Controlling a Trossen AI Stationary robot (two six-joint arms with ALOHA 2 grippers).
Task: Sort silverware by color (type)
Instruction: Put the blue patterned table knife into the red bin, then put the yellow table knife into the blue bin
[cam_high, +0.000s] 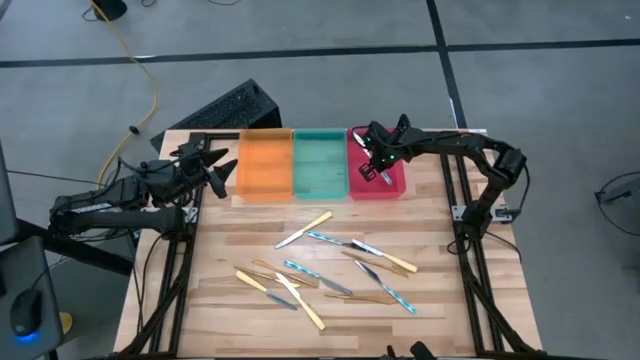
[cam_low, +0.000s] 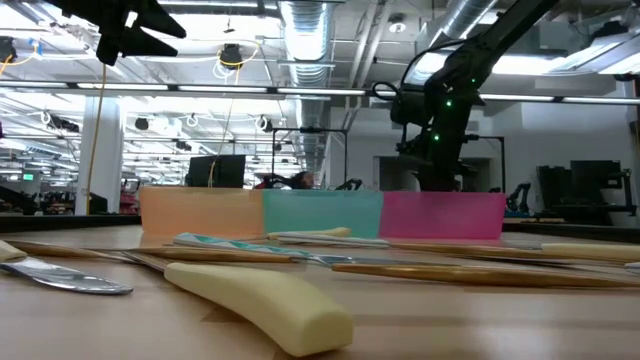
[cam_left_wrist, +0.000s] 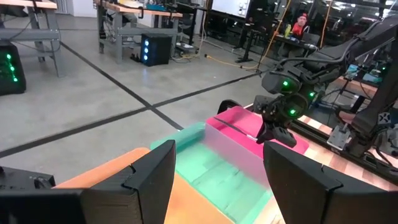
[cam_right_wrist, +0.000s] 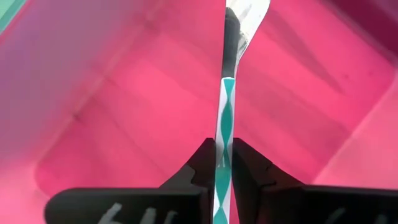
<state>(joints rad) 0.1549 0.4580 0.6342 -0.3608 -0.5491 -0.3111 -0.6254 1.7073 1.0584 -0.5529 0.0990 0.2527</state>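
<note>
Silverware lies scattered across the front half of my wooden desk (cam_high: 250, 225): thin bronze-gold pieces (cam_high: 362, 298), pale yellow-handled ones (cam_high: 307, 310) and shiny silver ones with teal-patterned handles (cam_high: 330, 239), crossing and touching one another in a loose cluster. At the desk's far edge I see three plastic trays in a row, touching side to side: an orange tray (cam_high: 263, 165) on the left, a green tray (cam_high: 320, 163) in the middle and a red tray (cam_high: 396, 183) on the right. My right end effector (cam_high: 381, 165) hangs over the red tray, and my right wrist view shows its two dark fingers (cam_right_wrist: 200, 165) closed narrowly on the teal-and-white handle of a silver utensil (cam_right_wrist: 224, 118). The utensil lies roughly level across the tray; I cannot tell whether its shiny end touches the pink floor. From the table-level view, the right arm comes down behind the red tray's wall, and a yellow-handled piece (cam_low: 262, 297) lies closest to the camera. My left end effector (cam_high: 217, 166) waits at the desk's far left corner, just beside the orange tray and raised above the desk, with its fingers (cam_left_wrist: 149, 177) spread wide and nothing between them. In the left wrist view, a person in a red cap (cam_left_wrist: 302, 23) shows far back in the room.
</note>
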